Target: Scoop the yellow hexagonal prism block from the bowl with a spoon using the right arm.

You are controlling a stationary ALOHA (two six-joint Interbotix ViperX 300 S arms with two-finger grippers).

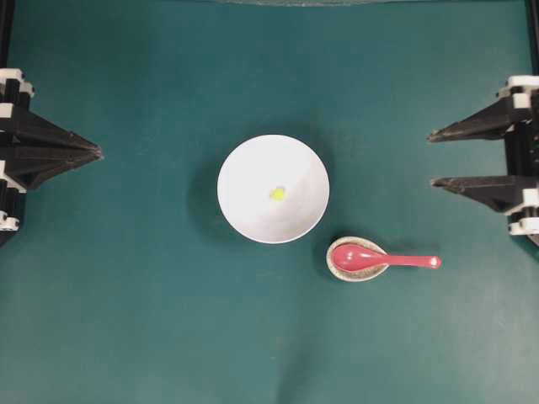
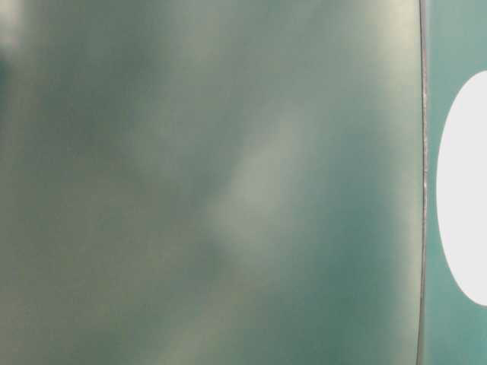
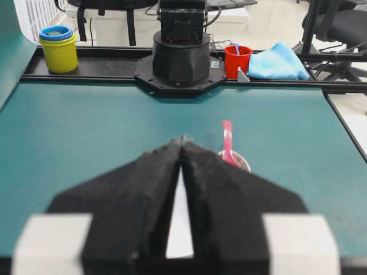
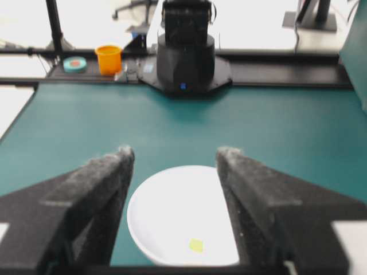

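The white bowl [image 1: 253,172] sits at the table's middle with the tiny yellow hexagonal prism block [image 1: 278,194] lying inside it. Right of the bowl, the pink-red spoon [image 1: 383,258] rests with its scoop in a small speckled spoon rest [image 1: 337,271], handle pointing right. My right gripper [image 1: 431,158] hangs open at the right edge, empty, well apart from the spoon. In the right wrist view the right gripper [image 4: 176,152] frames the bowl [image 4: 172,200] and block [image 4: 196,245]. My left gripper [image 1: 98,153] is shut at the left edge; the left wrist view shows it [image 3: 182,139] far from the spoon [image 3: 227,142].
Stacked cups [image 3: 59,48], a red cup [image 3: 237,60] and a blue cloth [image 3: 278,62] lie behind the right arm's base [image 3: 182,54]. An orange cup [image 4: 109,59] and a tape roll [image 4: 74,64] sit beside the left arm's base [image 4: 186,57]. The table-level view is a blur.
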